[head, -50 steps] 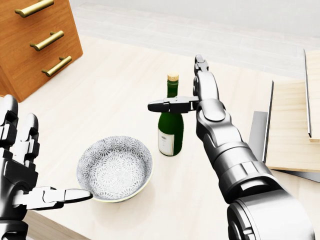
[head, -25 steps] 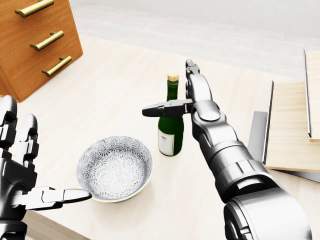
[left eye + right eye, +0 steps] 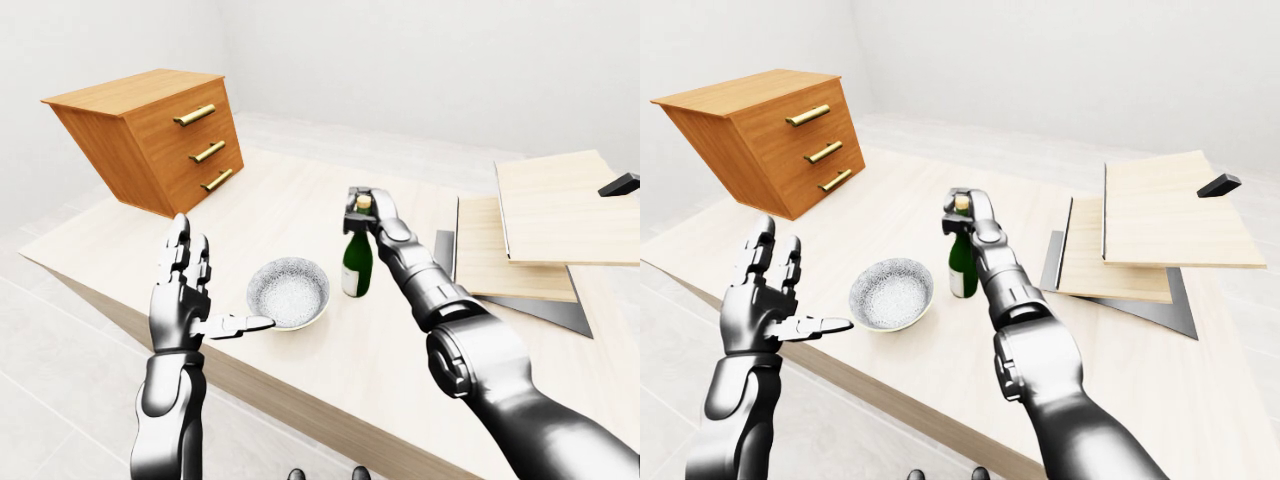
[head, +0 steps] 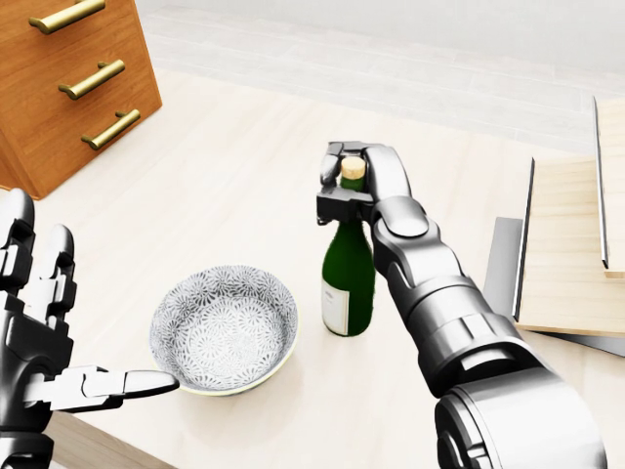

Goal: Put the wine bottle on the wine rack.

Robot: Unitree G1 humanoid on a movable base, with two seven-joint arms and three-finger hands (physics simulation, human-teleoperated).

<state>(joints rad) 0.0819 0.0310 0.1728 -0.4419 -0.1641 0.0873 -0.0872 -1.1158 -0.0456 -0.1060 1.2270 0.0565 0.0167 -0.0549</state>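
A green wine bottle (image 4: 349,278) with a white label and a cork stands upright on the pale wooden table (image 4: 215,186), in the middle of the head view. My right hand (image 4: 347,191) has its fingers closed round the bottle's neck just under the cork. A stepped wooden rack (image 4: 571,244) of flat boards on a grey base lies at the right edge, a short way from the bottle. At the lower left my left hand (image 3: 200,290) is held up, open and holding nothing.
A patterned grey bowl (image 4: 225,327) sits just left of the bottle, near the table's lower edge. A wooden drawer cabinet (image 4: 68,78) with brass handles stands tilted at the top left. A small black block (image 3: 620,184) lies on the rack's upper board.
My right hand, open beside the bottle's neck before, has closed round it. The bottle now sits slightly lower and to the right in the head view and looks larger. The left hand is still.
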